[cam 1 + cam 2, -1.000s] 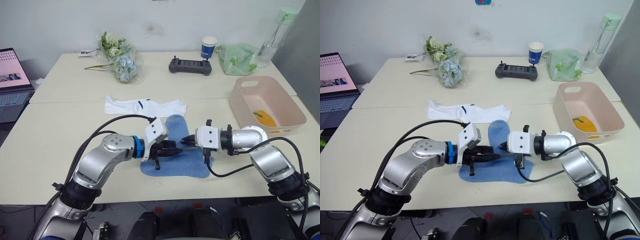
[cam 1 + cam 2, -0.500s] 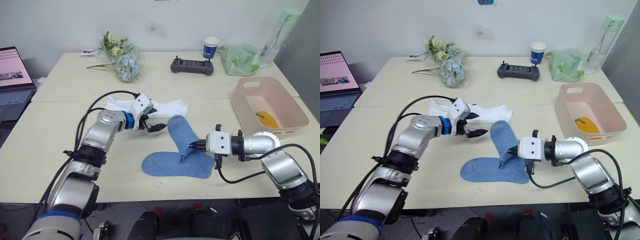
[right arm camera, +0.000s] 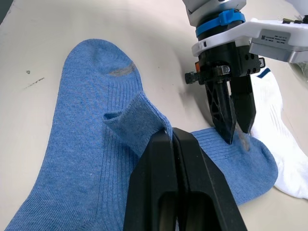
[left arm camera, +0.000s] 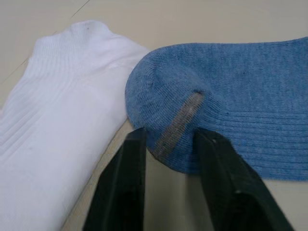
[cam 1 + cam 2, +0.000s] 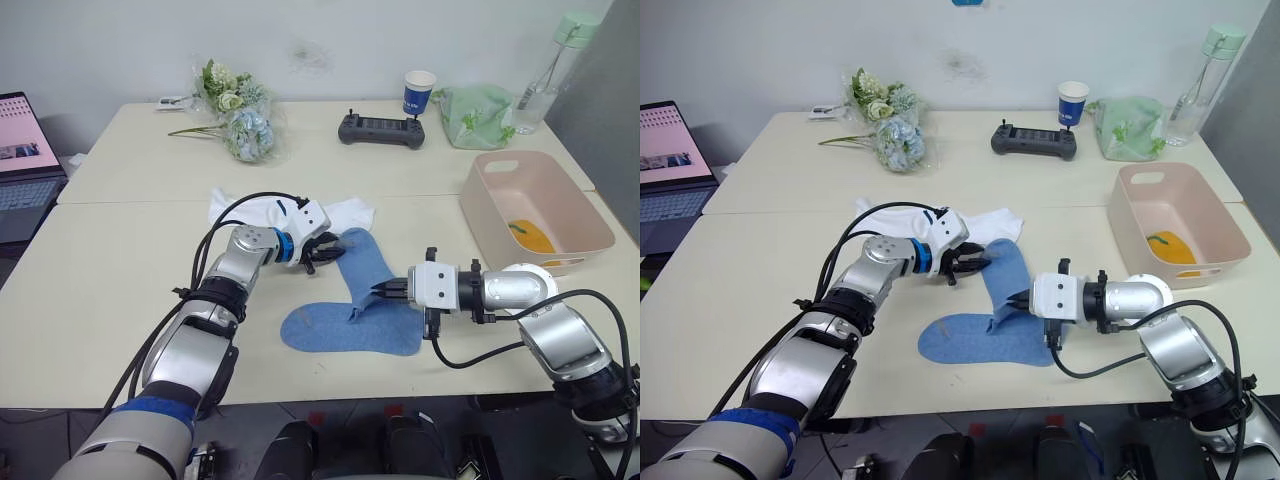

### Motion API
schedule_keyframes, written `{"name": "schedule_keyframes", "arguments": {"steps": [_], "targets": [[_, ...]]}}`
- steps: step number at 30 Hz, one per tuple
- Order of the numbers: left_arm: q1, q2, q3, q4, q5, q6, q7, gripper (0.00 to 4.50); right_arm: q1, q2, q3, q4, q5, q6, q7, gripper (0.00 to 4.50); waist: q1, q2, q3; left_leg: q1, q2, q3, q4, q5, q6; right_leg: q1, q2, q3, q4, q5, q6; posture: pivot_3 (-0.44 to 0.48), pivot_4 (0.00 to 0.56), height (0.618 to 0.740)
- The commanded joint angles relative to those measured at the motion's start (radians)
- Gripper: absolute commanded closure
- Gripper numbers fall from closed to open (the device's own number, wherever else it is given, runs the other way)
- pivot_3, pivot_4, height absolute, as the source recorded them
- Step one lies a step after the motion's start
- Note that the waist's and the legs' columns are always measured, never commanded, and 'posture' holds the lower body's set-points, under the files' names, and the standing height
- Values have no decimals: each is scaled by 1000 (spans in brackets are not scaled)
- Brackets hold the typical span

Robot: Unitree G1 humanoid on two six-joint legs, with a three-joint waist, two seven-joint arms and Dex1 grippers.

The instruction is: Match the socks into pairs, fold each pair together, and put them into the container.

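We have the light blue socks (image 5: 352, 315) lying near the front edge of the table (image 5: 110, 260) as a bent, overlapped shape, with the white socks (image 5: 262, 210) just behind them and the pink container (image 5: 560, 250) well off to our right, a mustard-yellow sock (image 5: 528, 237) already in it. Our right gripper (image 5: 376, 293) has its fingers pressed together on a raised fold at the bend of the blue fabric; our left gripper (image 4: 168, 144) straddles the toe end with its fingers apart, not yet closed on it. The risk we see is that the left fingers close on only the top layer, or catch the white sock touching that toe, and drag it along when we fold. The right pinch also holds little cloth, so a pull from the left could tug the fold free and spoil the alignment. We cannot say for certain that two blue socks lie there, since the layers hide one another, and how much fabric sits inside the right pinch is covered by the fingers themselves.
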Motion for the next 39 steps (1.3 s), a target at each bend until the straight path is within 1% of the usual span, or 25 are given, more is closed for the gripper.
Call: {"name": "schedule_keyframes", "arguments": {"steps": [1, 2, 3, 6, 8, 10, 12, 14, 16, 19, 21, 25, 27, 28, 30, 32, 33, 35, 39], "targets": [[27, 32, 62, -91, -30, 27, -15, 4071, -25, -2, -35, 8, 23, -32, 7, 4500, -1, 0, 0, 0, 0, 0, 0, 0, 0, 0, 0, 0, 0, 0, 0, 0, 150, 740], [52, 46, 79, -142, -45, 55, -18, 4425, -34, 0, -38, 22, 26, -43, 11, 4500, -2, 0, 0, -1, 0, 0, 1, 0, 0, -1, 0, 0, 0, 0, 0, 0, 150, 740], [79, 58, 96, -194, -58, 85, -17, 4470, -42, 2, -41, 36, 29, -54, 14, 4500, -6, 0, 0, -1, 0, 0, 1, 0, 0, -1, 0, 0, 0, 0, 0, 0, 150, 740], [170, 85, 151, -376, -99, 211, 18, 4470, -67, 9, -45, 91, 29, -97, 21, 4500, -14, 0, 0, -1, 0, -1, 2, 0, 0, -1, 0, 0, 1, 0, 0, 0, 150, 740], [257, 110, 178, -537, -132, 308, 29, 4470, -89, 17, -44, 139, 22, -132, 23, 4500, -17, 0, 0, -2, 1, -1, 7, 0, 0, -1, 0, 0, 2, 0, 0, 0, 150, 740], [361, 136, 210, -723, -174, 417, 47, 4470, -118, 29, -42, 205, 17, -173, 29, 4500, -21, 1, 0, -2, 0, -1, 7, 0, 0, -2, 0, 0, 2, 0, 0, 0, 150, 740], [445, 154, 233, -866, -205, 496, 70, 4470, -136, 33, -41, 257, 19, -207, 44, 4500, -21, 1, 0, -2, 1, -1, 7, 0, 0, -2, 0, 1, 2, 0, 0, 0, 150, 740], [485, 155, 242, -938, -227, 542, 90, 4470, -148, 31, -43, 284, 30, -221, 64, 4500, -17, 1, 0, -2, 1, -1, 7, 0, 0, -2, 0, 1, 3, 0, 0, 0, 150, 740], [473, 144, 227, -926, -212, 533, 113, 4470, -151, 29, -46, 287, 42, -218, 79, 4500, -4, 1, 0, -3, 1, -1, 7, 0, 0, -2, 0, 0, 4, 0, 0, 0, 150, 740], [392, 98, 192, -823, -182, 472, 136, 3869, -132, 24, -47, 260, 61, -201, 97, 4500, 10, 0, 0, -3, 0, -1, 8, 0, 0, -1, 0, 0, 5, 0, 0, 0, 150, 740], [336, 68, 166, -741, -163, 436, 132, 3221, -118, 23, -46, 244, 63, -193, 99, 4500, 13, 0, -1, -4, -1, -1, 9, 0, 0, 0, 0, 0, 4, 0, 0, 0, 150, 740], [224, 18, 135, -523, -122, 342, 124, 1960, -103, 26, -40, 230, 50, -193, 88, 4500, 5, 0, -1, -4, -1, 0, 8, 0, 0, 0, -1, 0, 2, 1, 1, 0, 150, 740], [170, 0, 114, -409, -83, 288, 138, 1236, -87, 24, -39, 207, 47, -184, 80, 4500, 0, 0, -1, -4, -1, -1, 8, 0, 0, -1, -1, -1, 2, 1, 1, 0, 150, 740], [146, -9, 110, -362, -70, 277, 145, 912, -81, 23, -40, 196, 47, -179, 77, 4500, -1, 0, -1, -4, -1, 0, 8, 0, 0, -1, 0, 0, 3, 1, 1, 0, 150, 740], [114, -18, 92, -296, -55, 270, 116, 329, -68, 21, -43, 173, 48, -166, 69, 4500, -4, 0, -1, -4, -1, 0, 8, 0, 0, -3, 0, 0, 5, 1, 1, 0, 150, 740], [91, -30, 86, -255, -52, 261, 89, 329, -59, 21, -45, 157, 46, -157, 64, 4500, -6, 0, -1, -4, -1, 1, 8, 0, 0, -3, 0, 0, 6, 1, 1, 0, 150, 740], [83, -35, 86, -237, -48, 246, 84, 441, -55, 22, -44, 151, 44, -153, 61, 4500, -6, 0, -1, -4, -1, 1, 8, 0, 0, -3, 0, 0, 6, 1, 1, 0, 150, 740], [73, -38, 84, -217, -45, 240, 59, 962, -50, 23, -43, 142, 41, -146, 54, 4500, -5, 0, -1, -4, -1, 0, 8, 0, 0, -3, 0, 0, 6, 1, 1, 0, 150, 740], [66, -40, 78, -198, -23, 214, 43, 2279, -42, 29, -39, 127, 38, -133, 41, 4500, -5, 0, -1, -4, -1, 0, 8, 0, 0, -3, 0, 0, 6, 1, 1, 0, 150, 740]]}}
